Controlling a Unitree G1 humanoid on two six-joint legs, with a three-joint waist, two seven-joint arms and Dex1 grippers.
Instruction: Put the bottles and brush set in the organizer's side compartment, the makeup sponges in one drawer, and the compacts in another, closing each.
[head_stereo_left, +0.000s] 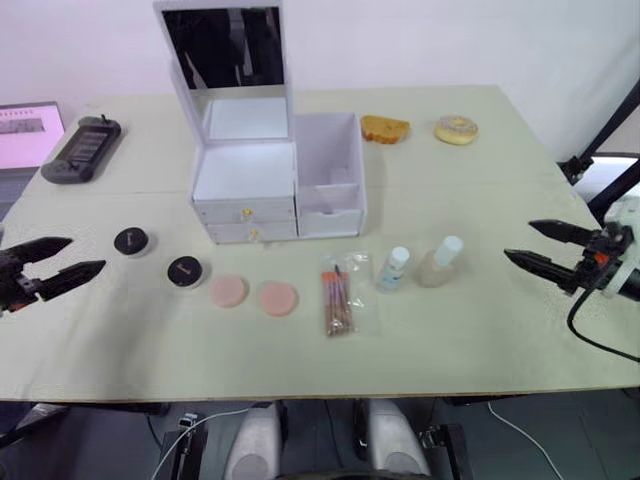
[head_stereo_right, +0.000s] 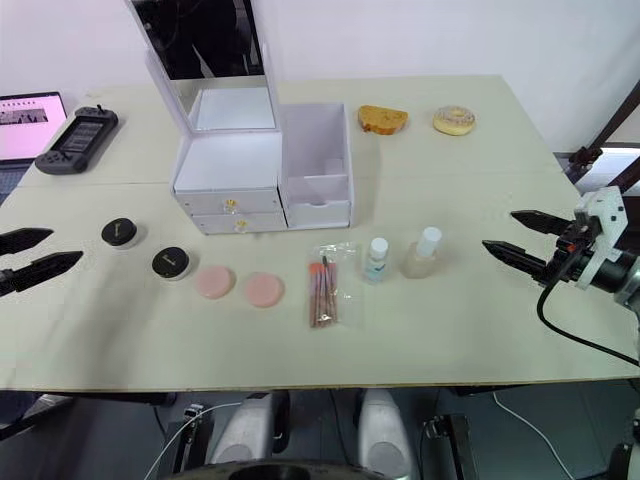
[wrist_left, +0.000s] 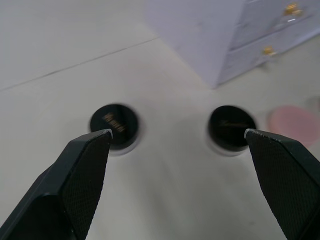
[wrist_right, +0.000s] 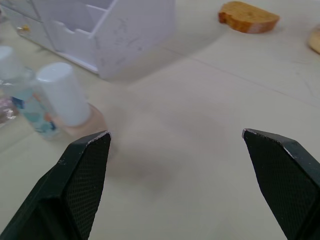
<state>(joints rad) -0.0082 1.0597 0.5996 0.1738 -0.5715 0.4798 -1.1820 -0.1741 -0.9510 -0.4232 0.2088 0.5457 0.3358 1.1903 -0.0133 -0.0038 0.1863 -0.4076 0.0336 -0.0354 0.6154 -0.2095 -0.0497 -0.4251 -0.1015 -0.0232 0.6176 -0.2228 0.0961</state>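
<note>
No task step was complete. The white plastic organizer (head_stereo_left: 275, 175) stood with both drawers shut and its side compartment empty. Ahead of the released left jaws (head_stereo_left: 62, 259) lay two round black compacts (wrist_left: 114, 125). The clear bottles (head_stereo_left: 440, 262) stood just ahead of the released right jaws (head_stereo_left: 538, 246); flat pink sponges (head_stereo_left: 278, 298) and a bagged brush set (head_stereo_left: 339, 296) lay between the two sets of jaws on the matte bench (head_stereo_left: 470, 330).

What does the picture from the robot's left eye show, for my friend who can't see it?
A white makeup organizer with its mirror lid up stands on a pale table. In front lie two black compacts, two pink sponges, a bagged brush set and two small bottles. The left gripper and right gripper wait open at the sides.
</note>
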